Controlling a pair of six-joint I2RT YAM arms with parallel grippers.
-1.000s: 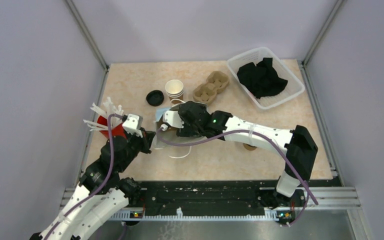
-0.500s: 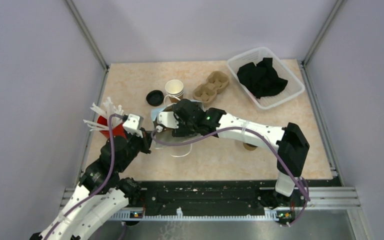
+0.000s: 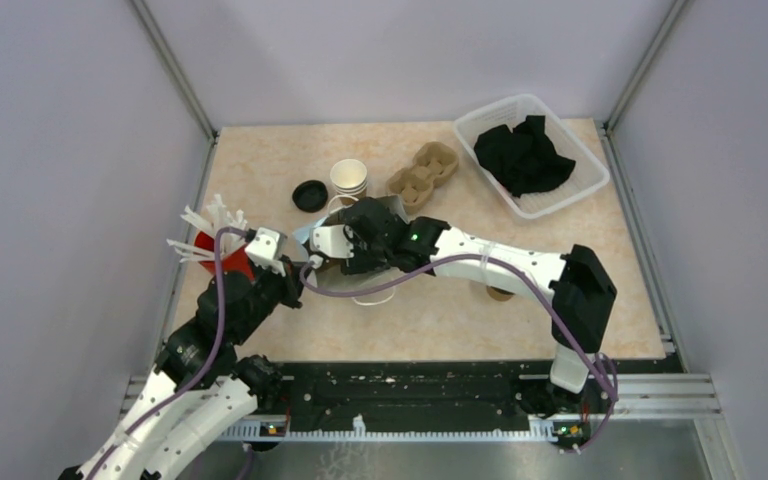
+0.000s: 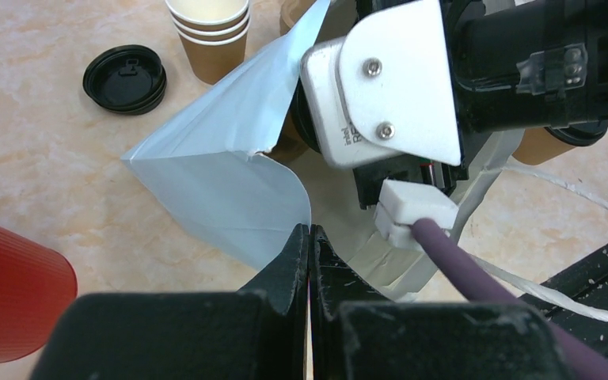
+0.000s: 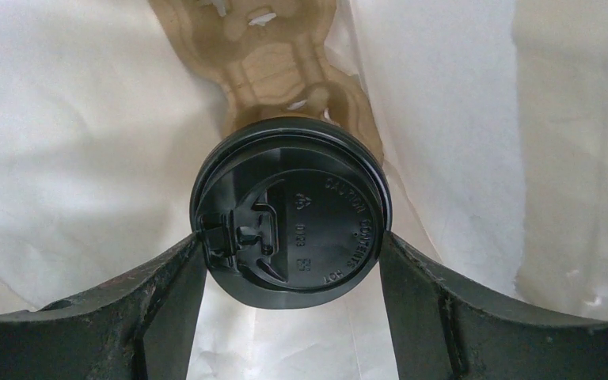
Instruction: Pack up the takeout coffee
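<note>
We see the bench with a white basket of black cloth at its far right corner. Near the middle, a pale bag lies open between the two arms.

The left pincer is pressed together, pinching the bag's edge. The right arm reaches into the bag's mouth. There the right pincer grips a lidded cup, one finger touching each side of its black lid. This cup sits inside the bag, over the near end of a carrier lying on the bag's floor. We cannot tell whether the cup is seated in a hole.

A second carrier lies on the bench beyond the bag, apart from the basket. Just left of it stands a stack of open cups, brown outside and white inside. A loose lid lies just beside the stack.

A red cup of white sticks stands at the bench's left edge, next to the left arm.

A second brown cup shows partly under the right arm, outside the bag. In the left wrist view it has a dark rim, mostly hidden by the right pincer's body.
</note>
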